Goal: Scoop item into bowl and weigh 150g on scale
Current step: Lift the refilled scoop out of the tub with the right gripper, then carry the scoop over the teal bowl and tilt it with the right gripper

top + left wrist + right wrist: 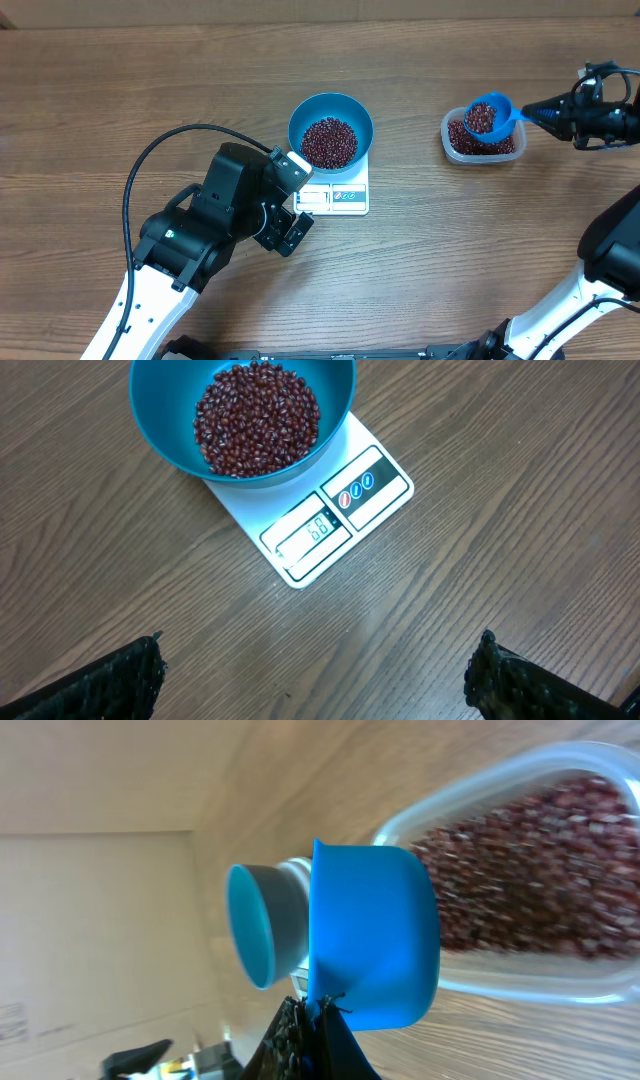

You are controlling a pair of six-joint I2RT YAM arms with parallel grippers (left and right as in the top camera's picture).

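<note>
Left gripper nearest, fingers spread wide, holding nothing, above bare table just in front of scale. Black cable loops off that arm. Scale's long axis runs near to far, display end toward robot. Bowl sits on its far half, beans heaped inside. Further right, clear tub of beans. Right gripper pinched tight on scoop handle; scoop loaded, over tub, handle pointing right.

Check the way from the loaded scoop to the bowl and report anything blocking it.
Nothing visible blocks it. The right gripper holds the scoop over the tub; only bare table lies between it and the bowl on the scale. The open left gripper sits near the scale's front, off that line.
</note>
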